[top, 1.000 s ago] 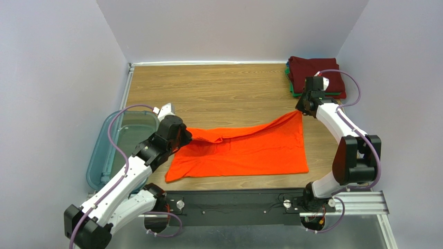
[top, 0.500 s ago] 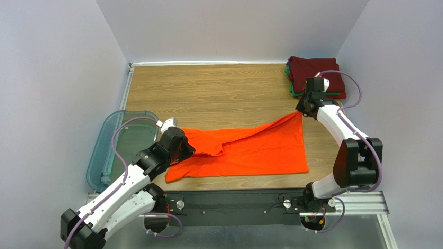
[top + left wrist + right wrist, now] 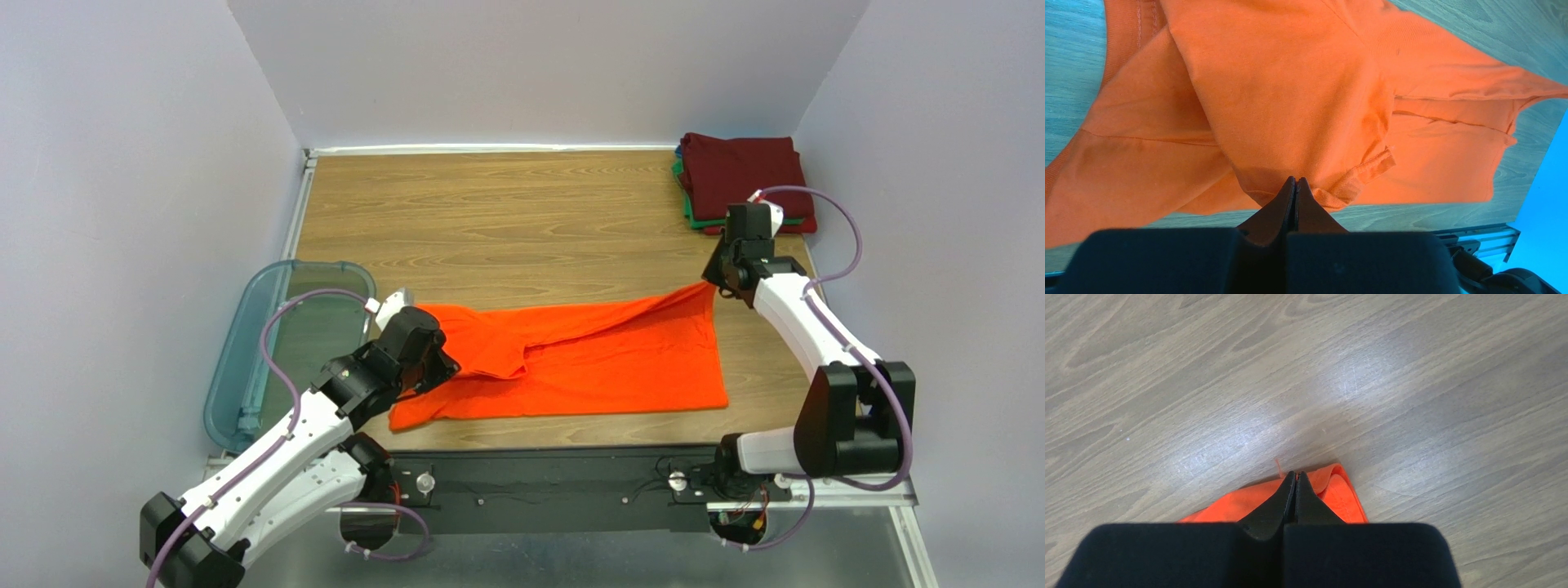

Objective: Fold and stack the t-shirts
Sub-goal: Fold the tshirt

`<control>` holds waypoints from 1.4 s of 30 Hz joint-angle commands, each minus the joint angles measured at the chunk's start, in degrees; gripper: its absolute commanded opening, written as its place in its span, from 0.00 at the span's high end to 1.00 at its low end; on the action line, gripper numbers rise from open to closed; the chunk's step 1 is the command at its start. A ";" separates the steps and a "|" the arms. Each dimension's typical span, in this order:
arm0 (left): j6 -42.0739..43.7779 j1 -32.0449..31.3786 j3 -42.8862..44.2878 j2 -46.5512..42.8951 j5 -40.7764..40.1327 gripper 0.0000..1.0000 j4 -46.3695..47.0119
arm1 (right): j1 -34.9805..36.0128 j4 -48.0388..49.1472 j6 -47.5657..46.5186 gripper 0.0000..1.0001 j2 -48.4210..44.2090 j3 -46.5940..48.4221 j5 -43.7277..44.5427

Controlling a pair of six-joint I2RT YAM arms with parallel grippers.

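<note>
Wood-grain tabletop (image 3: pixel 515 221) fills the middle of the overhead view, boxed in by plain pale walls (image 3: pixel 552 74). An orange t-shirt (image 3: pixel 589 368) lies spread across the lower centre of the frame. Its long axis runs left to right, and its near hem lies flat on the wood just above the arm bases.

Your left gripper (image 3: pixel 429 359) is at the shirt's left end. Its wrist view shows the jaws fully closed, with a bunched fold of orange cloth pinched at the tips. Your right gripper (image 3: pixel 715 282) is at the shirt's upper right corner, jaws likewise pressed together on that corner, with bare wood beyond.

The edge held between the two grippers slants from centre left up toward centre right, with shirt cloth lying both above and below that line. By this reading, the fold turns on carrying the held edge downward in the frame onto the shirt's middle, short of the near hem, both ends together.

Your left arm is bent low, reaching in from the lower left beside a translucent plastic bin (image 3: pixel 264 368). Your right arm stretches up the right side. A stack of folded t-shirts (image 3: pixel 740 172), maroon on top, sits in the upper right corner, near the right gripper and well apart from the left.
</note>
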 commanded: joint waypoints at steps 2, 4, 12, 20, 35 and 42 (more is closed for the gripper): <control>-2.04 -0.44 -0.56 -0.43 -1.58 1.00 -2.20 | -0.24 -0.28 0.03 0.98 -2.18 -2.69 2.86; -2.31 -0.52 -0.56 0.01 -1.58 1.00 -2.28 | -0.24 -0.28 0.55 0.96 -2.10 -3.39 2.86; -4.42 -1.58 -0.56 0.28 -1.93 1.00 -4.22 | -0.24 -0.90 3.80 0.86 -4.64 -9.19 4.88; -4.42 -1.75 -0.39 -0.69 0.01 0.46 -5.09 | -0.15 -2.74 5.30 0.38 -6.49 -8.94 6.90; 4.28 -1.84 2.34 11.69 -0.78 0.02 10.95 | 0.29 0.50 -2.26 0.00 -9.22 -7.43 -29.28; 4.90 -1.14 -0.38 21.54 1.24 0.02 24.16 | 6.08 6.13 -1.90 0.00 -3.16 -10.34 -33.89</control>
